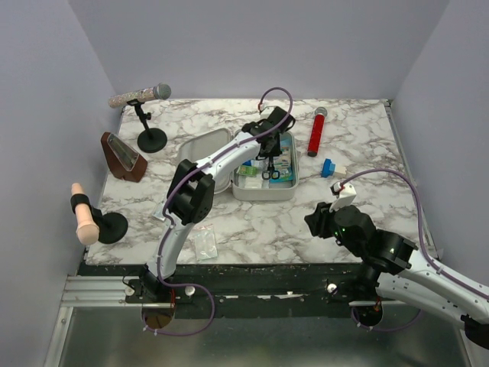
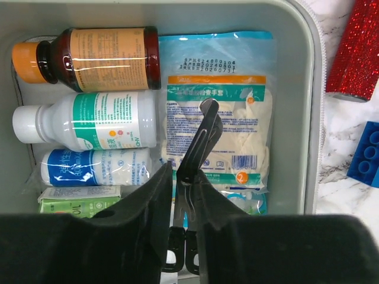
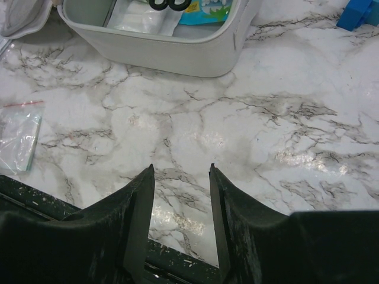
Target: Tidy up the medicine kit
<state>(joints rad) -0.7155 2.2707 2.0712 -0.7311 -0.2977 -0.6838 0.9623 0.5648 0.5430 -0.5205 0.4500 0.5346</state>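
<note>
Medicine kit [image 1: 263, 193]: pale grey-white tin, rounded corners, smooth walls, opening faces up, lid swung out to the side, long axis roughly near-to-far. It sits directly under the left gripper [image 2: 185, 174] and ahead-left of the right gripper [image 3: 180, 171]. Left jaws flank dark metal scissors [image 2: 204, 133], can't tell if clamped; right jaws apart, empty

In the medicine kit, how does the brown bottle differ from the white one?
The brown bottle has an orange cap and a tan label; the white bottle has a white cap and a green-printed label. The brown bottle lies by the medicine kit's wall; the white bottle lies one row in. Both lie on their sides, caps pointing alike.
</note>
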